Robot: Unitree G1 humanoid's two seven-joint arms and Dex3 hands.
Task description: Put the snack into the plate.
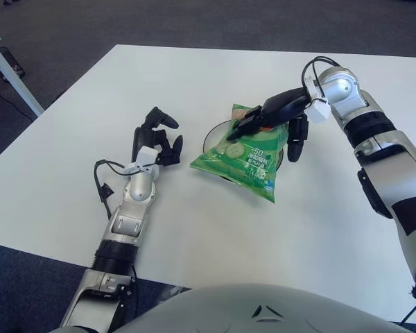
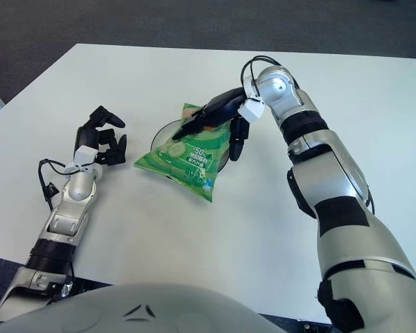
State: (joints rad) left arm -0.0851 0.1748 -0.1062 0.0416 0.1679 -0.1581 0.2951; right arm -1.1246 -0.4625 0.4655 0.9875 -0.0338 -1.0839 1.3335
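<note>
Left eye view | right hand fingers spread over green snack bag, gripping nothing | bag beneath hand, draped over dark plate on bench | left hand loosely curled, idle, well left of bag | judged light, soft, crinkly, slippery film; best pinched at top seam.

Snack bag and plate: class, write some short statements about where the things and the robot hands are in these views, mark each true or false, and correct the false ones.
1. The green snack bag lies over the dark plate. True.
2. The left robot hand holds the bag. False: it is apart from the bag, on the bag's left.
3. The right robot hand is at the bag's top end. True.
4. The plate sits on a red cloth. False: it sits on the white table.
5. The bag covers the whole plate. False: its left rim shows.
</note>
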